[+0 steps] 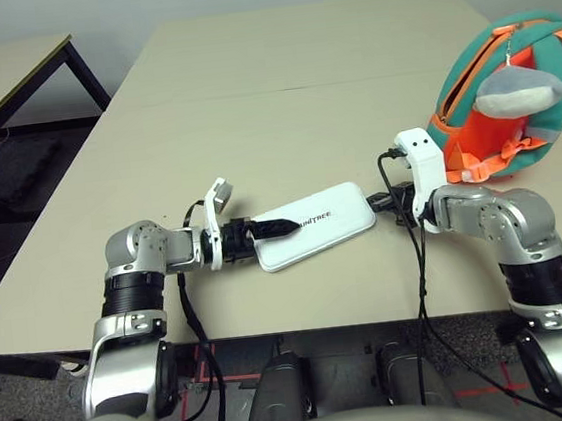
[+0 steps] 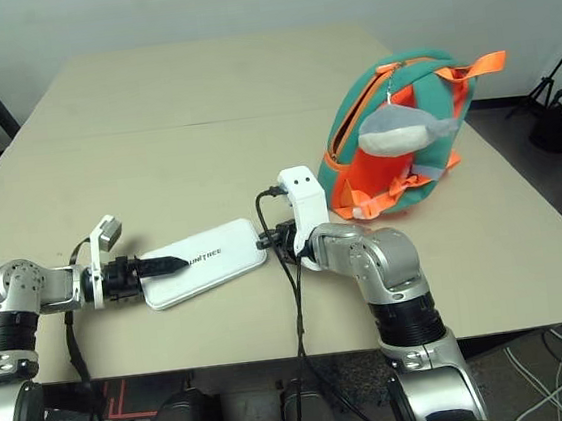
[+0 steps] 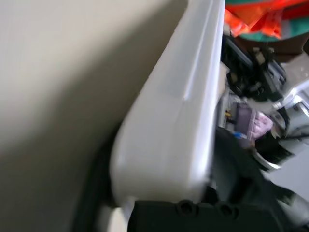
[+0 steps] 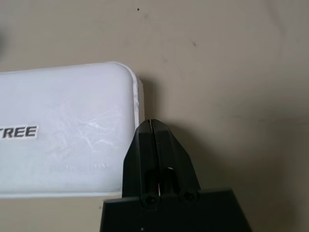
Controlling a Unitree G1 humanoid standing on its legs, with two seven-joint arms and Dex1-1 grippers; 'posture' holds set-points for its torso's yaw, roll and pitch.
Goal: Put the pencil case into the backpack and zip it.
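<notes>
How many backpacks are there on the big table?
1. The teal and orange backpack stands at the far side of the robot's right gripper, beyond the white pencil case. I see no part of another one.

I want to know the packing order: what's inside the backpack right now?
The zipped opening of the backpack shows a dark gap along its orange trim, but whatever lies inside is hidden by the fabric. The white pencil case is outside, on the table.

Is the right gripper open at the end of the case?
No, the right gripper has its two fingers pressed together beside the rounded end of the white case.
</notes>
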